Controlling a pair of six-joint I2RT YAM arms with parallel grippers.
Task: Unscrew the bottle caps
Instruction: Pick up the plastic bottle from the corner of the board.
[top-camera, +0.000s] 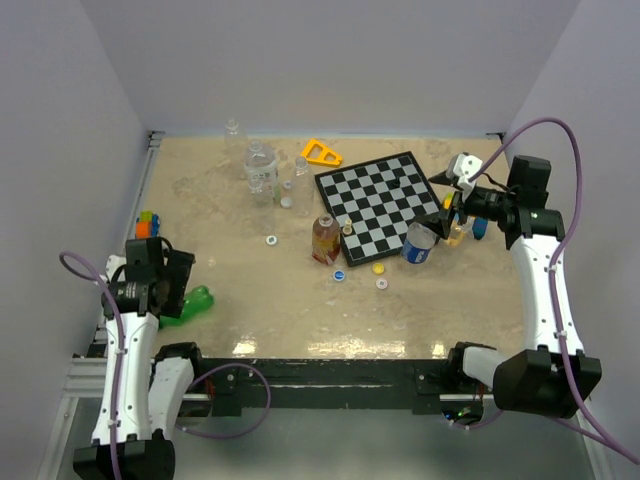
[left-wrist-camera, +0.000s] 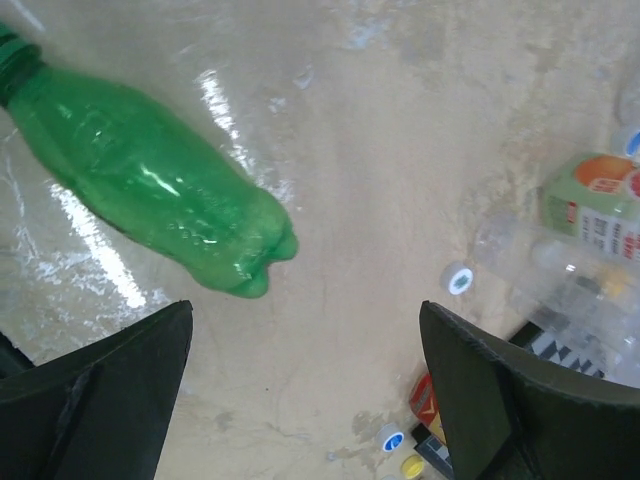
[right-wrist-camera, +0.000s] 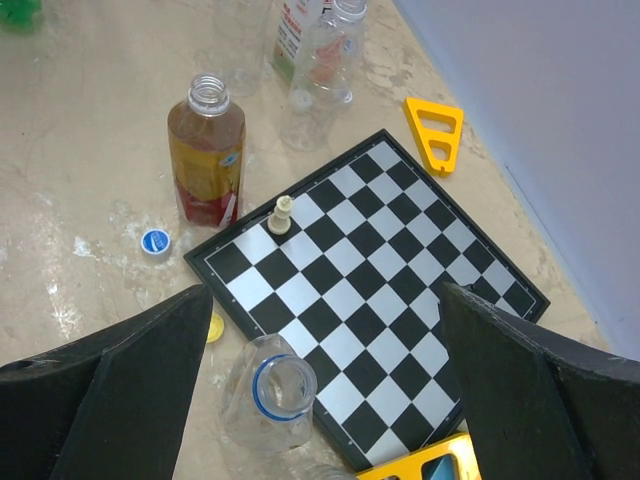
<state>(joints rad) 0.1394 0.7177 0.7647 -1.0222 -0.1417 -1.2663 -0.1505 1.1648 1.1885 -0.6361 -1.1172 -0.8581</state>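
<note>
Left wrist: left claw (left-wrist-camera: 305, 325) spread, empty, near green plastic bottle (left-wrist-camera: 140, 180) lying flat. Probably light, slick, squashy, rolls; grip mid-body. Right claw (right-wrist-camera: 325, 295) spread too.

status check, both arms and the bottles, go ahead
Left gripper open, empty, green bottle lying free just ahead. Right gripper open, empty, above the chessboard. Amber bottle upright, uncapped; blue cap loose beside it. Chess piece stands on the board close by.
</note>
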